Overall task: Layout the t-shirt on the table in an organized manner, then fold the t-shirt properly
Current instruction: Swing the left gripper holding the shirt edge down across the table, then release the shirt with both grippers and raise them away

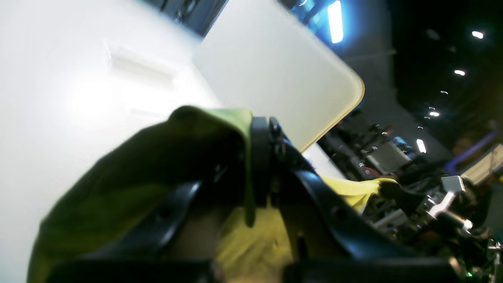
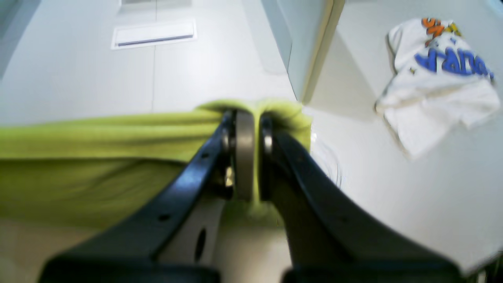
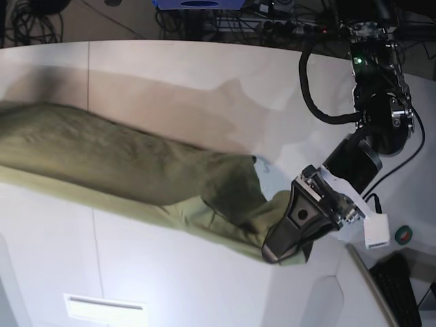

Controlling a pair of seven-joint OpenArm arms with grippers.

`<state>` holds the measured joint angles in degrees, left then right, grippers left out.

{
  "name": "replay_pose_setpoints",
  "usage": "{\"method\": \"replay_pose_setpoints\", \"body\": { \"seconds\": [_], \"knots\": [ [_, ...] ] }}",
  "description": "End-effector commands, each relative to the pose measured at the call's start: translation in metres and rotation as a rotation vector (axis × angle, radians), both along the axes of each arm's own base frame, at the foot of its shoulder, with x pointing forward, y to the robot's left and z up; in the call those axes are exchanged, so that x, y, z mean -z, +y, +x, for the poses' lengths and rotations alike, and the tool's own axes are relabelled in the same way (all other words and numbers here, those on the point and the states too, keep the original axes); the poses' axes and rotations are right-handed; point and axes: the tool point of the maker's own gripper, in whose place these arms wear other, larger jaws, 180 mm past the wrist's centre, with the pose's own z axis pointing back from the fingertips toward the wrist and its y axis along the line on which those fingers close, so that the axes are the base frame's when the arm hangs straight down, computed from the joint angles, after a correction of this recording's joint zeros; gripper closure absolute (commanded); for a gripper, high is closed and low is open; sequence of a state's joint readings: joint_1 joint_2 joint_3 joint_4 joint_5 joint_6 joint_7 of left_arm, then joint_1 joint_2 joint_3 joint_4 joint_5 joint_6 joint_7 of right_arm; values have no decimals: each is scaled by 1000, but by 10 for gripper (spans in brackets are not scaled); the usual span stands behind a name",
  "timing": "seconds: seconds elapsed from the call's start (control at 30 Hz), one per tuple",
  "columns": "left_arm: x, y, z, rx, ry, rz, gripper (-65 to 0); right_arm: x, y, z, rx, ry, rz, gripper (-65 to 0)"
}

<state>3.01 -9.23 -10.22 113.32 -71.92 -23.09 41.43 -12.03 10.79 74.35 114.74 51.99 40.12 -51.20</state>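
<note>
The olive-green t-shirt (image 3: 122,163) hangs stretched as a long band over the white table (image 3: 170,68), running from the left edge of the base view down to the lower right. There my left gripper (image 3: 272,251) is shut on one end of it. The left wrist view shows the same grip, the jaws (image 1: 259,129) pressed on a bunched fold of the t-shirt (image 1: 137,169). My right gripper (image 2: 251,118) is outside the base view. Its wrist view shows it shut on the other end of the t-shirt (image 2: 98,157), with the cloth pulled taut to the left.
A white garment with blue and orange print (image 2: 436,78) lies crumpled on the surface to the right of my right gripper. A recessed slot (image 3: 102,308) sits near the table's front. A small white box (image 3: 376,231), a tape roll (image 3: 403,234) and cables (image 3: 327,116) are at the right.
</note>
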Motion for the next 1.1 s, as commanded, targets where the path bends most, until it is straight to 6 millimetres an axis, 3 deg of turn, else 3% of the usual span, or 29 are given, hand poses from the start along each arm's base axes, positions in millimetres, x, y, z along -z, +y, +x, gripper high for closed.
{"method": "replay_pose_setpoints", "body": {
  "seconds": [0.0,0.07,0.2,0.37,0.5,0.6,0.8,0.9,0.97,1.0,1.03,1.07],
  "knots": [
    [-23,-3,3,12,-76,-24,0,-23,-1,7,-18,-59,-48,0],
    [-29,-6,12,12,-100,0,0,-27,4,26,-65,-54,-57,0],
    [-24,-11,38,-50,-135,145,0,-10,16,79,-137,51,-81,0],
    [-3,9,82,-189,-81,231,0,5,25,149,-166,150,-110,0],
    [32,13,124,-220,26,307,0,23,39,205,-225,175,-85,0],
    [65,14,152,-247,115,334,0,54,52,237,-273,206,-47,0],
    [108,5,196,-318,183,309,0,129,73,268,-321,259,141,0],
    [127,-12,209,-287,215,349,0,157,70,267,-319,338,190,0],
    [136,-19,211,-270,230,365,0,162,67,266,-316,362,202,0],
    [140,-18,210,-274,238,356,0,162,63,265,-310,364,206,-53],
    [142,-18,210,-278,240,352,-3,162,58,262,-304,380,200,-153],
    [142,-16,211,-286,237,348,-104,163,54,259,-302,399,196,-243]
  ]
}}
